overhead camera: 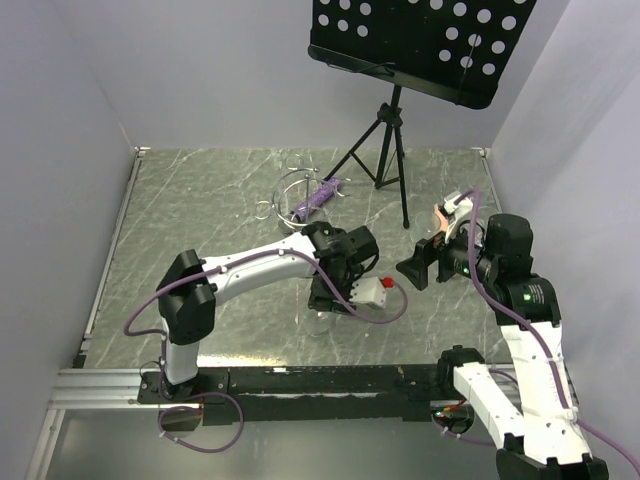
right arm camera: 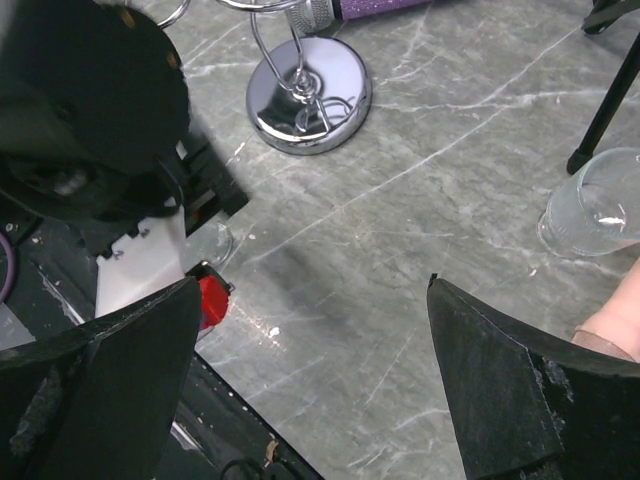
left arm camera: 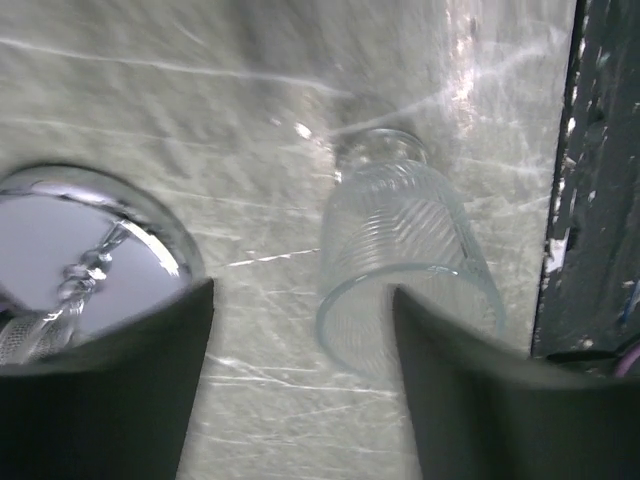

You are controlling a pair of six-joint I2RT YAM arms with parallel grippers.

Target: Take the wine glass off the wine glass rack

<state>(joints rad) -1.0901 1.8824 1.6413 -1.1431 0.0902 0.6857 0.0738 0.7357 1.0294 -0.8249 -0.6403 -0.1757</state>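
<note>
1. Two robot arms reach over a grey marbled table (overhead camera: 200,200).
2. Left gripper (left arm camera: 300,300) is open; the ribbed wine glass (left arm camera: 395,250) sits on the table below its fingers, at the near centre.
3. Chrome wine glass rack (right arm camera: 308,100) stands farther back, apart from the glass.
4. Right gripper (right arm camera: 312,290) hangs wide open on the right.

Grey marbled tabletop (overhead camera: 200,215), pale lilac walls (overhead camera: 200,70), black music stand (overhead camera: 400,50)
</note>
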